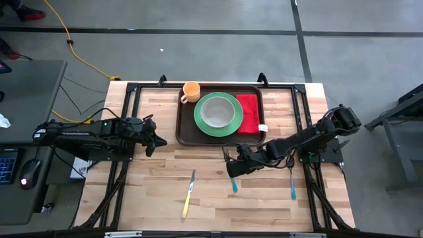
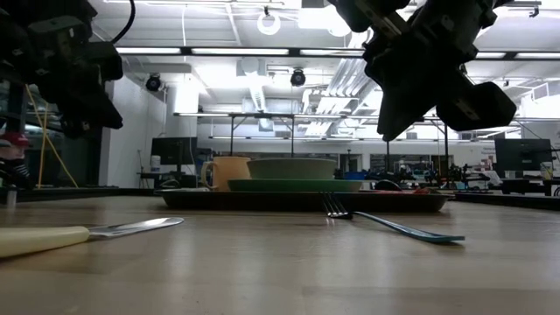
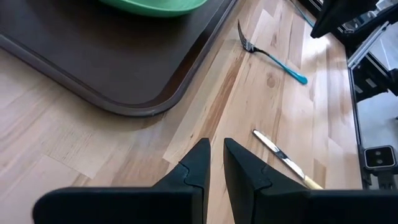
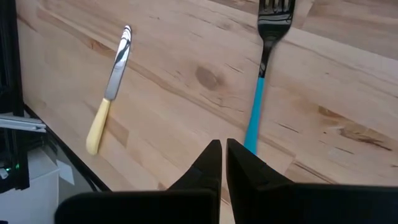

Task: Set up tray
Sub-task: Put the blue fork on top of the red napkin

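Plate (image 1: 218, 116) and napkin (image 1: 248, 112) on tray (image 1: 185, 129), knife (image 1: 189, 194) left of fork (image 1: 233, 183)

The table (image 1: 218, 192) is made of pale, grained wood planks; the tray (image 3: 93, 68) is seen as smooth, matt dark plastic; shiny metal is shown by the knife (image 4: 118, 59) blade

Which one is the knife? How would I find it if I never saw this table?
Start at the brown tray at the far side of the table, then look toward the near edge. The knife lies alone on the bare wood, nearer the left arm's side than the two blue-handled utensils. It is the only one with a pale yellow handle and a flat silver blade.
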